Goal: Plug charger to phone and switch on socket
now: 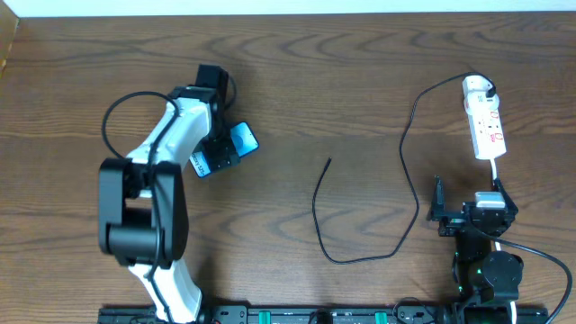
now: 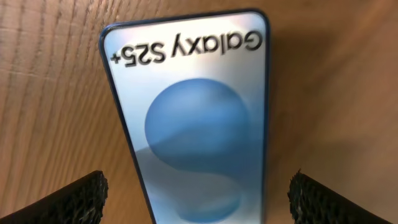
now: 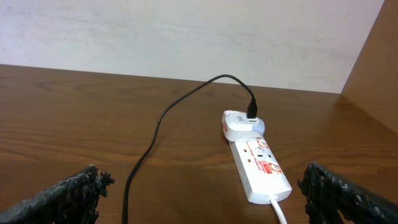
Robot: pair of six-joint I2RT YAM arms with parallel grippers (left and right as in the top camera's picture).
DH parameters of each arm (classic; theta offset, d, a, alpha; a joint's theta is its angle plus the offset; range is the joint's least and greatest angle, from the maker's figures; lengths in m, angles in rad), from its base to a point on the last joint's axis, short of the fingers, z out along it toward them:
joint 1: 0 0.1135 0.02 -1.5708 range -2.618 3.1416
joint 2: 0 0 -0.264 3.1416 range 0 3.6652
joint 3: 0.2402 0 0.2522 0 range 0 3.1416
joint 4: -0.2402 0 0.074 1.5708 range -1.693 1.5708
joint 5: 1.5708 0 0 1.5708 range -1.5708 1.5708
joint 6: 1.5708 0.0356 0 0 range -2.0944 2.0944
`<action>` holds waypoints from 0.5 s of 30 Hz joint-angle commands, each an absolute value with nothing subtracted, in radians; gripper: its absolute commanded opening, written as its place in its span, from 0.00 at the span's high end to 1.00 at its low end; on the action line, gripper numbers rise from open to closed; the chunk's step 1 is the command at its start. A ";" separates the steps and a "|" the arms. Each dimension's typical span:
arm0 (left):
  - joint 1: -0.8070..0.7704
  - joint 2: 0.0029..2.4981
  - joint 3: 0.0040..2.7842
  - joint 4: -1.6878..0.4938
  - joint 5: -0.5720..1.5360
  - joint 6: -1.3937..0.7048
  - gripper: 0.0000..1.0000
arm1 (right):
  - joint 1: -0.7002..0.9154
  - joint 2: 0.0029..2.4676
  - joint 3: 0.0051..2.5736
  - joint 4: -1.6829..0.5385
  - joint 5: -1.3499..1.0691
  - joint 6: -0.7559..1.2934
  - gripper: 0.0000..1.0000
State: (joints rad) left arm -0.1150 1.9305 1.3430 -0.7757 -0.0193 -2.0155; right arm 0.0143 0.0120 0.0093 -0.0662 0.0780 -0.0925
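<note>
**Status: 0 of 2 steps done, only the wall end is seated**

- Charger (image 3: 154, 134): its white plug (image 3: 239, 124) sits in the far end of the power strip (image 1: 487, 124), at 2 o'clock on the table (image 1: 297, 81).
- The cable loops down and back. The connector tip (image 1: 328, 161) lies loose near centre, well apart from the phone.
- Galaxy S25+ phone (image 2: 193, 118): flat, screen up, at 10 o'clock.
- Left gripper (image 1: 220, 151): over the phone, fingers apart, 1 on each side, no contact visible.
- Right gripper (image 3: 204, 177): at 4 o'clock, jaws wide apart, holding nothing, facing the strip.
- Switch state: can't tell from these views.
- Left to do, my read: pick up the tip, mate it with the phone port (not visible here), then press the switch.
</note>
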 commanded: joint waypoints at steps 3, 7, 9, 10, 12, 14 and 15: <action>-0.113 1.860 1.343 -0.783 -0.064 -2.009 0.07 | 0.012 0.007 0.006 -0.067 0.075 -0.106 0.01; -0.113 1.856 1.343 -0.784 -0.051 -2.009 0.07 | 0.012 0.007 0.006 -0.067 0.075 -0.106 0.01; -0.113 1.856 1.343 -0.783 -0.038 -2.004 0.07 | 0.012 0.007 0.006 -0.067 0.075 -0.106 0.01; -0.113 1.855 1.343 -0.778 -0.038 -1.978 0.07 | 0.012 0.007 0.006 -0.067 0.075 -0.106 0.01; -0.113 1.855 1.343 -0.760 -0.038 -1.905 0.07 | 0.012 0.007 0.006 -0.067 0.075 -0.106 0.01; -0.113 1.855 1.343 -0.741 -0.038 -1.802 0.07 | 0.012 0.007 0.006 -0.067 0.075 -0.106 0.01; -0.113 1.855 1.343 -0.733 -0.038 -1.737 0.07 | 0.012 0.007 0.006 -0.067 0.075 -0.106 0.01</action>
State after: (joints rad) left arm -0.1150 1.8652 1.3430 -0.7399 -0.0303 -1.9156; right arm 0.0143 0.0120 0.0093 -0.0662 0.0780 -0.0925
